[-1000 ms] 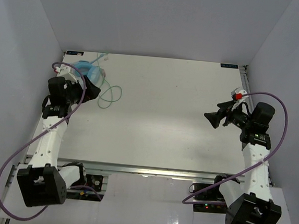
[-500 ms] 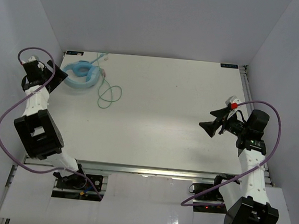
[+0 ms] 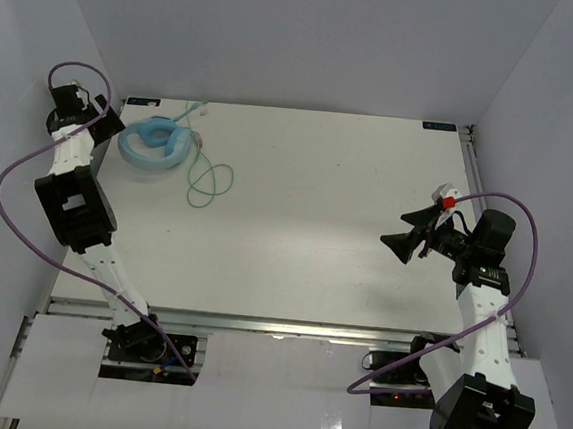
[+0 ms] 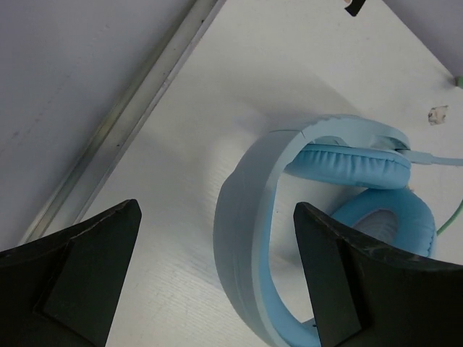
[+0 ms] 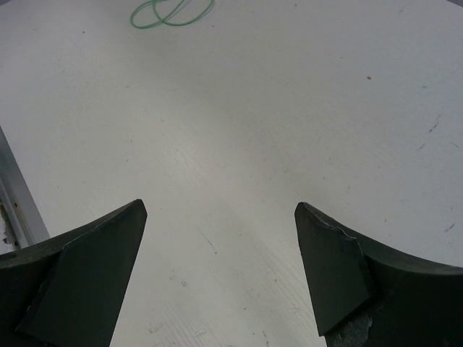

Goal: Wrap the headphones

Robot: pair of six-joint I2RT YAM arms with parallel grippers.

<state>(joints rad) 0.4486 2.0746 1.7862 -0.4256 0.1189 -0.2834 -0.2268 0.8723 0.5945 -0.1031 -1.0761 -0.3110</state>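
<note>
The headphones (image 3: 155, 145) lie flat on the bench (image 3: 315, 227), in its far corner on my left side. They are light blue, with the headband (image 4: 246, 238) curving round on the side nearest my left gripper (image 3: 106, 127) and the two padded ear cups (image 4: 347, 165) lying close together on the other side.

My left gripper is just beside the headphones, on their outer side, close to the metal rail (image 4: 123, 116) at the bench edge. Its jaws are spread wide and pinch nothing. From the left wrist, the gripper (image 4: 217, 217) looks down on the headband, which runs through the gap between my two fingers (image 4: 79, 267); the finger on the ear-cup side overlaps the nearer cup in that view. I cannot tell whether either finger touches the headphones.

The pale-green cable (image 3: 209, 183) leaves the headphones on the side away from my left gripper and lies on the bench in a couple of loose loops, just beside the ear cups.

My right gripper (image 3: 397, 234) is well apart from the headphones, across the bench, with its jaws pointing towards them. It too is spread wide and holds nothing. From the right wrist, the gripper (image 5: 221, 210) frames bare bench, and only the green loops of the cable (image 5: 170, 12) show at the far top of that view.
</note>
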